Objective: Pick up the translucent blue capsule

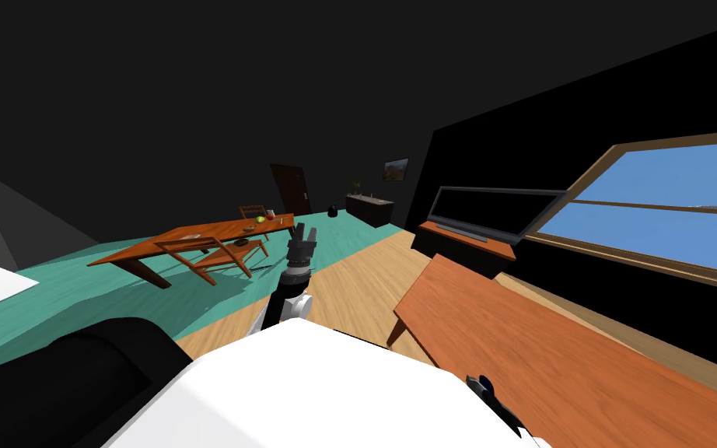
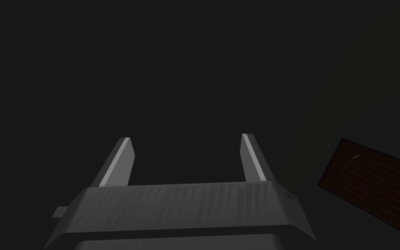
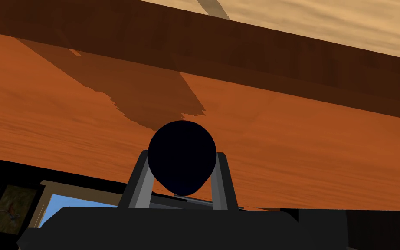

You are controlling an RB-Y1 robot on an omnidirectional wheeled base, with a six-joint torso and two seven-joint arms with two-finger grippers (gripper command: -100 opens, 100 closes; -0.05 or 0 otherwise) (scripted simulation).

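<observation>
Pressing the capsule (image 3: 181, 158) from both sides, the right gripper (image 3: 182, 153) has its two fingers closed on it, w/ the round end of the capsule standing up between the blades. The capsule looks very dark here, almost black-blue, not clearly see-through. It sits out at the fingertips, away from the dark body, which prob. gives a less safe hold on a rounded thing that could slip out. Just behind it is the orange-brown top of the low table (image 3: 290, 143), and a shadow lies on the wood close to the capsule. Whether the capsule is clear of the top or touching it cannot be told. In the head view this hand is low at the robot's right, at the near edge of that table. So the grasp seems made, and what remains is approx. only a straight lift, slow enough that the capsule does not roll in the grip.

The left gripper (image 1: 304, 236) is held up in front of the chest, away from the work. Its fingers are wide apart and hold nothing, likely parked so as not to block the right arm.

Farther off are the light wood floor (image 1: 365, 272), a teal rug (image 1: 77, 311), a dining table (image 1: 209, 233) w/ a chair (image 1: 221, 257), a TV (image 1: 493, 210) on a TV stand (image 1: 470, 237), and a window (image 1: 660, 210).
</observation>
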